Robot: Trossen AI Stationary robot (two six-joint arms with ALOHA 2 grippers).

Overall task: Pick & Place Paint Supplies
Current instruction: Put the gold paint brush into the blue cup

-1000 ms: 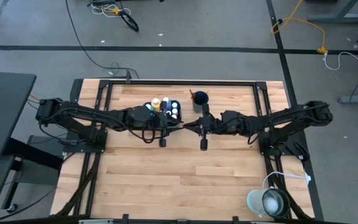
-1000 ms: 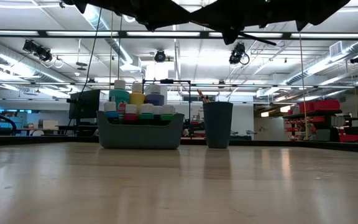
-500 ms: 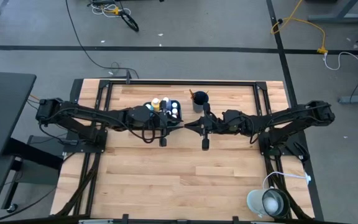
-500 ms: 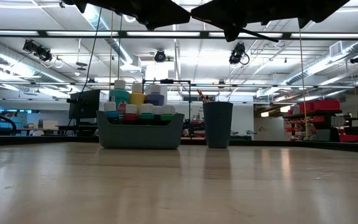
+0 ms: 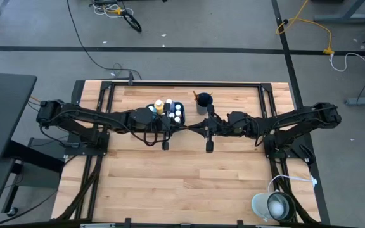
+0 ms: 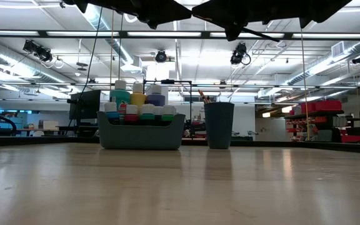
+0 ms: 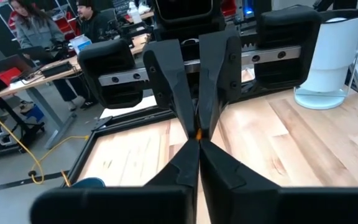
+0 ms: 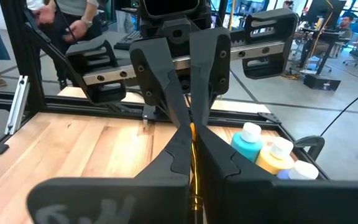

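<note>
My two grippers meet tip to tip above the table's middle, left gripper (image 5: 187, 127) and right gripper (image 5: 196, 128), each shut on one thin paintbrush (image 8: 193, 163) whose orange wood shows between the tips (image 7: 198, 134). Behind them at the far side stands the teal tray (image 6: 141, 132) on its base, full of white-capped paint bottles (image 5: 168, 109). Beside it stands the dark blue cup (image 6: 219, 125) with brush ends (image 6: 202, 95) sticking out of its top. My left gripper pinches the brush's end (image 7: 198, 134) between its two fingertips. The fingers come level from the table's left and lie along the brush, which is clear of the table. My right gripper pinches the brush's handle (image 8: 192, 155) between its two fingers. They come level from the table's right and lie along the brush, which runs back between them. The brush hangs level, lifted clear of the table.
A white round device (image 5: 272, 206) sits at the table's near right corner. A dark metal frame (image 5: 182, 84) runs along the far edge and sides. Bare wood (image 5: 182, 183) stretches across the near half. People (image 7: 55, 25) show in the room beyond.
My left gripper has shut its fingers on the brush's end where it hovers; neither arm has shifted otherwise, and the brush stays level between the two grippers.
</note>
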